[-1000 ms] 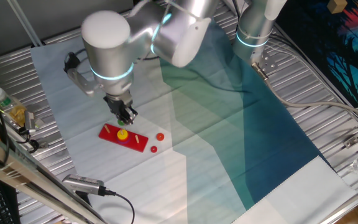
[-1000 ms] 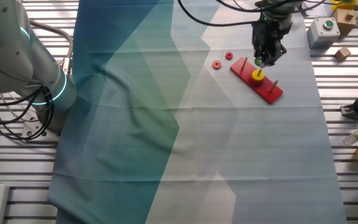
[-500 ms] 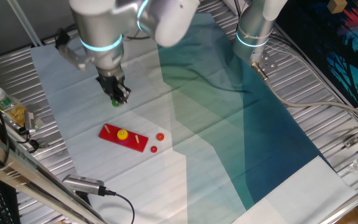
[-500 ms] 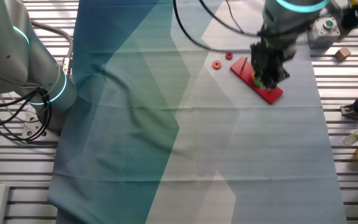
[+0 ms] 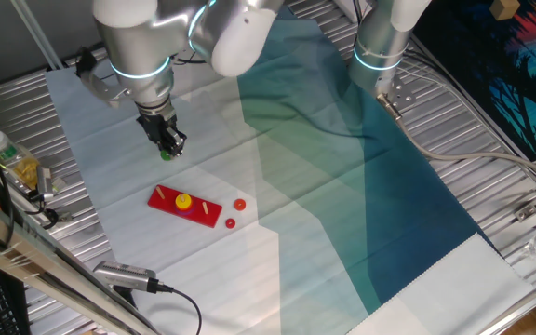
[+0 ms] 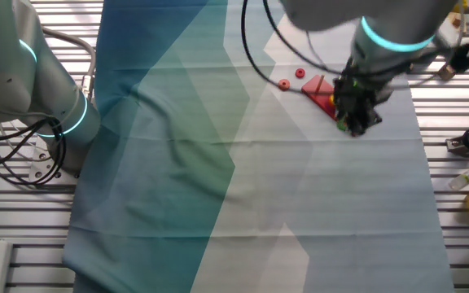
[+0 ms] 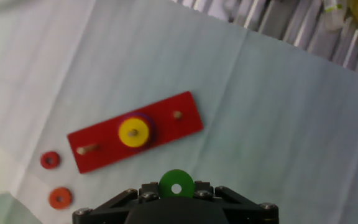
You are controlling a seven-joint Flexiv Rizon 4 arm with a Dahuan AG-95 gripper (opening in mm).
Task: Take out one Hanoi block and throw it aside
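My gripper point(image 5: 168, 147) is shut on the tiny green disc point(image 7: 176, 184), the Hanoi block, and holds it above the pale cloth, up and to the left of the red peg base point(image 5: 185, 206). The green disc shows at the fingertips in one fixed view point(image 5: 167, 154) and faintly in the other fixed view point(image 6: 343, 124). In the hand view the red base point(image 7: 166, 124) lies below, with the yellow disc point(image 7: 133, 132) on its middle peg. A small red disc and a small orange disc lie on the cloth beside the base.
A teal and white cloth point(image 5: 342, 186) covers the table. A second robot arm point(image 5: 380, 42) stands at the back. A bottle and clutter point(image 5: 12, 163) sit at the left edge; a cable and handle point(image 5: 128, 275) lie at the front left.
My gripper has lifted the green disc off the middle peg and carried it up and away from the red base, toward the back left. The yellow disc stays on its peg.
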